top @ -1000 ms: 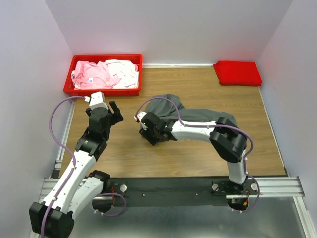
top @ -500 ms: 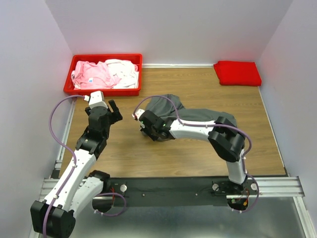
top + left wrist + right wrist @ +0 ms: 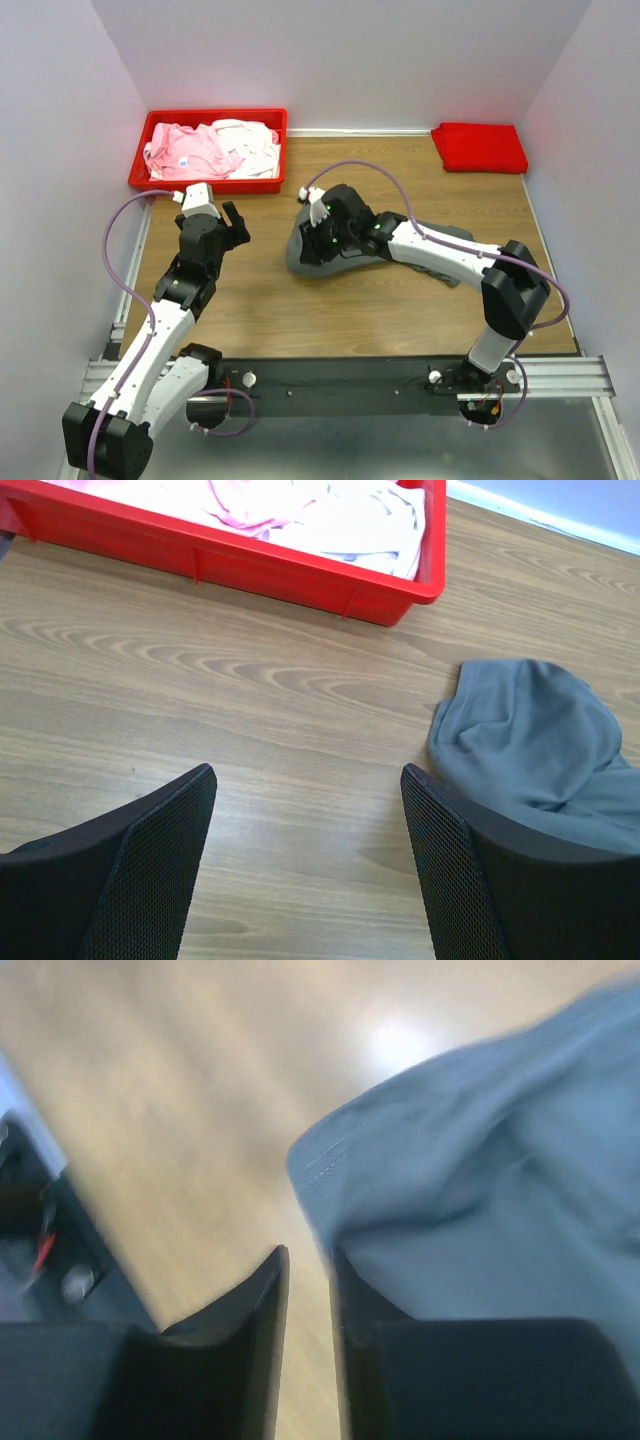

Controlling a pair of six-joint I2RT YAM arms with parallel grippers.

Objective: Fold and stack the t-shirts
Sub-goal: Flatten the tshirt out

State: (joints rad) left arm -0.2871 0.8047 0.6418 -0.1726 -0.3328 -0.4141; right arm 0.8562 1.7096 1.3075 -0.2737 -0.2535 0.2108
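Upward, right hand [image 3: 312, 248] over grey t-shirt [image 3: 298, 265]

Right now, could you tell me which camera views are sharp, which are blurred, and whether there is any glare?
Right wrist view: motion-blurred throughout, with a glare patch on the table; the dark grey t-shirt is smeared. Left wrist view: sharp, wood grain crisp. Top external view: sharp and evenly lit, soft shadows only.

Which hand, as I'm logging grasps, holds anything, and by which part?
The left hand is open and empty. The right hand is at the hem of the dark grey t-shirt, fingers nearly together; whether they pinch it cannot be told.
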